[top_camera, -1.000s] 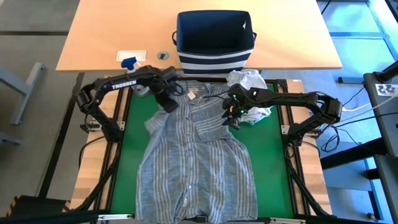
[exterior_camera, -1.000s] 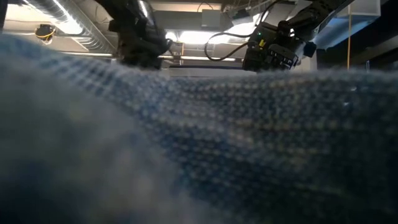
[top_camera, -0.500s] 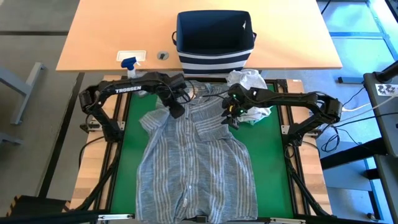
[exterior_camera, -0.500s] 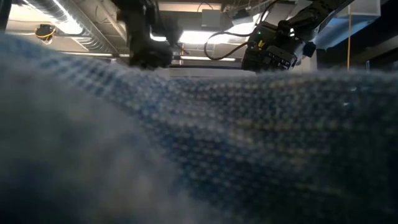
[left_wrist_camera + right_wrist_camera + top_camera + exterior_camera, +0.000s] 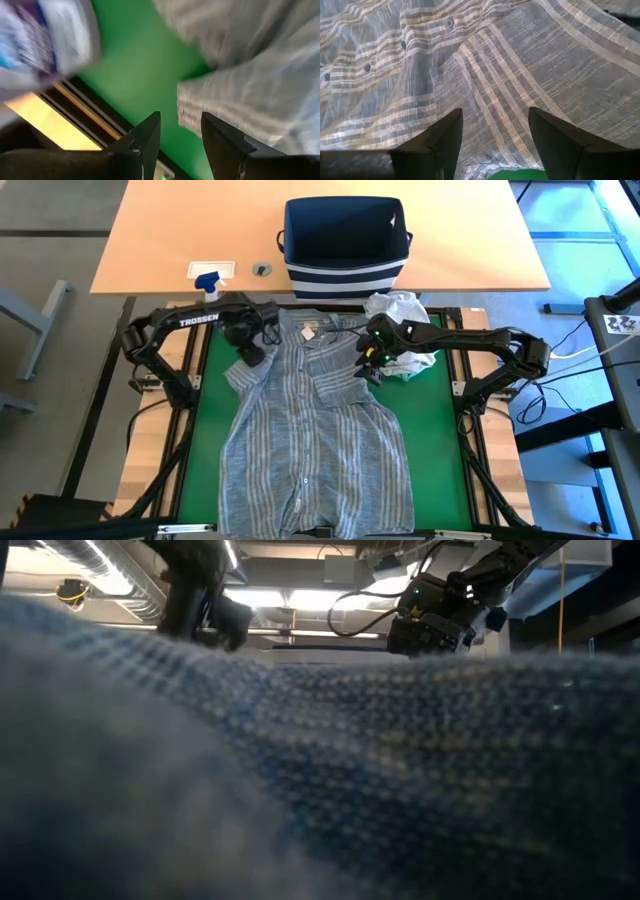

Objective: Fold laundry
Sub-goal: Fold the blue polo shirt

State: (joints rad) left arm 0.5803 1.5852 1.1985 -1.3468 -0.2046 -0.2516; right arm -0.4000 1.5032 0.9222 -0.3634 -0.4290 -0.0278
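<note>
The grey-blue striped button-up shirt point(image 5: 315, 430) lies spread front up on the green mat point(image 5: 212, 415), its collar toward the far edge. My left gripper point(image 5: 180, 135) is open and points down over the mat, just beside the edge of the shirt's left sleeve point(image 5: 225, 105). My right gripper point(image 5: 492, 135) is open too and hovers over the shirt's right shoulder point(image 5: 368, 368). A white t-shirt point(image 5: 398, 308) lies bunched at the far right, under my right arm. In the low view the shirt's cloth point(image 5: 320, 780) fills the foreground.
A navy-and-white striped fabric basket point(image 5: 345, 277) stands on the wooden table beyond the mat. A spray bottle point(image 5: 208, 280) lies to its left. Black frame rails point(image 5: 185, 395) run along both sides of the mat, and bare mat shows on either side of the shirt.
My left gripper has gone toward the shirt's collar and then back toward the table's left edge, tipping more steeply down. The shirt's left sleeve was bunched up and now lies spread flatter toward the left. My right gripper has kept still.
</note>
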